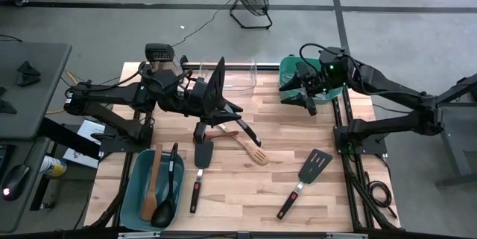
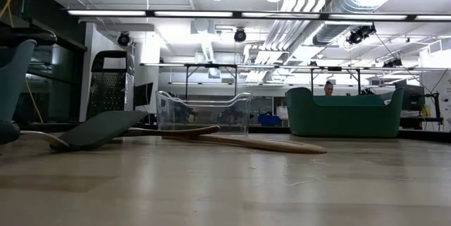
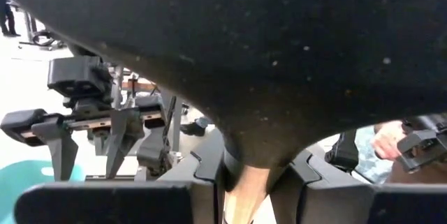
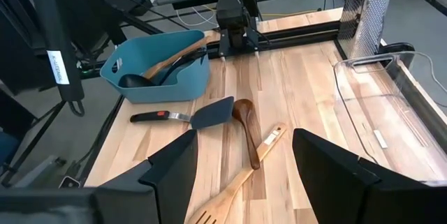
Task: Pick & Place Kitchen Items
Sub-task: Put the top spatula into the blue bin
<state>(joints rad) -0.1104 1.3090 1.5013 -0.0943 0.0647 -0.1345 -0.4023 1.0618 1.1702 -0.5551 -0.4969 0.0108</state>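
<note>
Left gripper [image 1: 211, 99]: closed on a black turner [image 1: 216, 83], lifted near the clear bin [image 1: 237, 75]
Right gripper [image 1: 308, 99]: fingers apart, empty, by the green tub [image 1: 287, 71]
Table [image 1: 253, 187]: two turners, wooden spoon, slotted spatula
Teal tub [image 1: 138, 183]: ladle, wooden spoon

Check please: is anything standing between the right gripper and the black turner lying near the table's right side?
Nothing visible. The open right gripper hangs by the green tub; only bare table lies between it and the black turner. The left gripper holds a black spatula farther left.
</note>
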